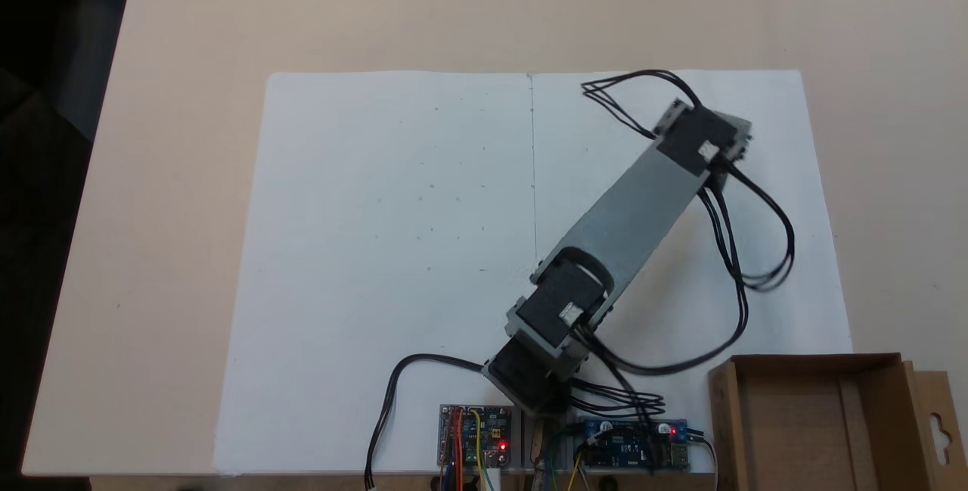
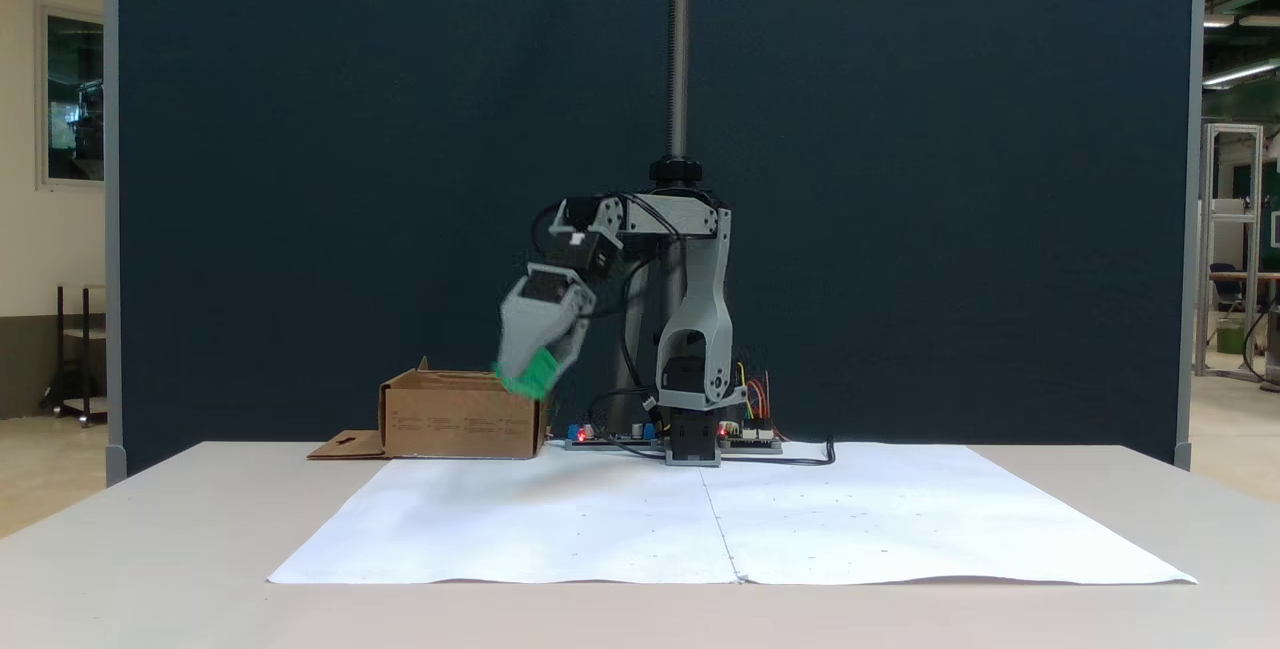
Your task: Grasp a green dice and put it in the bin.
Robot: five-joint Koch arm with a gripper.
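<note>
We see the gripper (image 2: 528,384) up off the table w/ its jaws pinching the green dice (image 2: 533,374), slightly blurred, just above the bin's (image 2: 455,419) near-arm corner in a fixed view. Bin sits on the table (image 2: 180,529) beside the white paper (image 2: 600,519), near the arm base & circuit boards (image 1: 474,436).

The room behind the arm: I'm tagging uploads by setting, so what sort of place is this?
Probably a lab or workshop hall, not a home. A dark blue partition panel screens the table, ceiling strip lights hang beyond, and a metal frame rack stands on the open floor.
</note>
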